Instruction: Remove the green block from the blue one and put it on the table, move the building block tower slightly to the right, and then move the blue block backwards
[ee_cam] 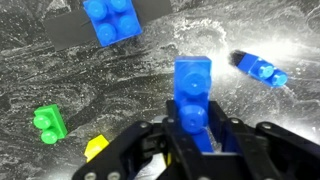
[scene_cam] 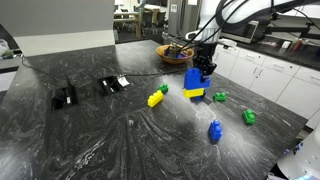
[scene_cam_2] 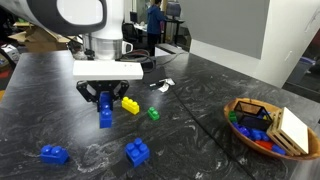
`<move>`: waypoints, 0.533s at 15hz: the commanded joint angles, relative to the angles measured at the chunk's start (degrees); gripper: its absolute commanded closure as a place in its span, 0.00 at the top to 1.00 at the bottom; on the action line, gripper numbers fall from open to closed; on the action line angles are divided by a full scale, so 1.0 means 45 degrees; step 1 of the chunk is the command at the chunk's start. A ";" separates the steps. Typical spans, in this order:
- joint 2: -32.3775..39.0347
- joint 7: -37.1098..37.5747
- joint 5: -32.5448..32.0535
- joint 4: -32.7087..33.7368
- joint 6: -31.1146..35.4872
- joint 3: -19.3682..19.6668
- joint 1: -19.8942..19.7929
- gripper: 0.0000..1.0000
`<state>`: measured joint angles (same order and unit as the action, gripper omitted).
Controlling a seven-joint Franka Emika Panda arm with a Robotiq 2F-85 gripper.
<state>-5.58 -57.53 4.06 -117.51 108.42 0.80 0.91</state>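
Jaws clenched on the blue one (ee_cam: 192,85) — lifted above the surface (scene_cam: 100,130) — loose blue block (scene_cam: 214,130) nearby.

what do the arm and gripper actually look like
The robot arm has glossy white rounded shells and a dark grey round joint cap, with black cables looping beside it. A flat white bracket sits above the black two-finger gripper, whose fingers are jointed bars.

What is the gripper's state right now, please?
Gripper: closed, holding the tower's blue block.
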 commanded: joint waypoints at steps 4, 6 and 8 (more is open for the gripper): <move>-0.2910 -0.1817 0.0451 -0.1695 -0.1072 0.0884 -0.0023 0.09; -0.3493 -0.1852 0.1113 -0.2253 -0.1582 0.1327 0.0061 0.09; -0.3820 -0.1472 0.1410 -0.2959 -0.1623 0.1476 0.0049 0.09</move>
<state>-20.48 -64.29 7.56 -127.05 100.98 6.32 0.86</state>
